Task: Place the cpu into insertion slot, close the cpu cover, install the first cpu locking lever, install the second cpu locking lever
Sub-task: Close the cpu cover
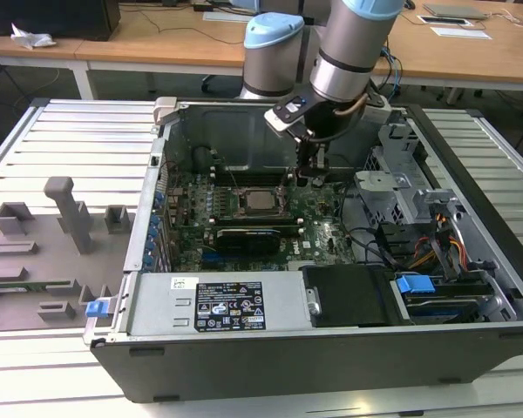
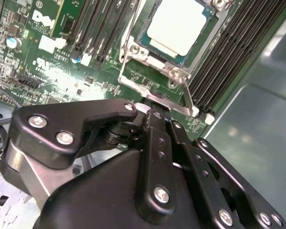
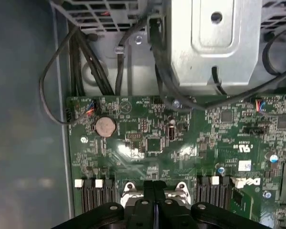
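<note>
- Where the green motherboard lies flat inside the open computer case, the cpu sits in the insertion slot. The slot is about midway along the board and closer to its far edge than to its near edge in the exterior view.
- The cpu cover lies flat over the slot, its silver frame bordering the chip's dull metal top.
- The gripper hangs just beside the slot on the exterior view's right, low over the board.
- Its fingers are clenched, tips pressed together with nothing seen between them in the first wrist view.
- In the second wrist view the tips meet the silver locking lever at a corner of the slot. Whether the lever is hooked down cannot be told.
- Black memory slots run along both sides of the slot.
- A long black card lies across the board, nearer its near edge.
</note>
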Robot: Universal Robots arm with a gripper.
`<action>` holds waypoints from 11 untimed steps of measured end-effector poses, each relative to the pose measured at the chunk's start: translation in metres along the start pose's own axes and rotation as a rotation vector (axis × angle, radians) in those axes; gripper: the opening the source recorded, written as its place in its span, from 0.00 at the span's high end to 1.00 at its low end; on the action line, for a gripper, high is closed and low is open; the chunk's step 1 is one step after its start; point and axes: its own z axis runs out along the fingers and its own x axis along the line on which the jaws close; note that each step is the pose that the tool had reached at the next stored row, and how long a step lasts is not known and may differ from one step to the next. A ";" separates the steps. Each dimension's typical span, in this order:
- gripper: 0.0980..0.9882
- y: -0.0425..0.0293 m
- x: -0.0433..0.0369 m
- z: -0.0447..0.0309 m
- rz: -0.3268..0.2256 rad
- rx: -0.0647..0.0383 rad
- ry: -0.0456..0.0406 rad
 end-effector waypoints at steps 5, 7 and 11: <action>0.99 -0.0113 0.0031 0.0015 0.000 -0.021 -0.0049; 0.99 -0.0188 0.0043 0.0024 0.000 -0.034 -0.0064; 0.99 -0.0257 0.0056 0.0033 0.001 -0.050 -0.0086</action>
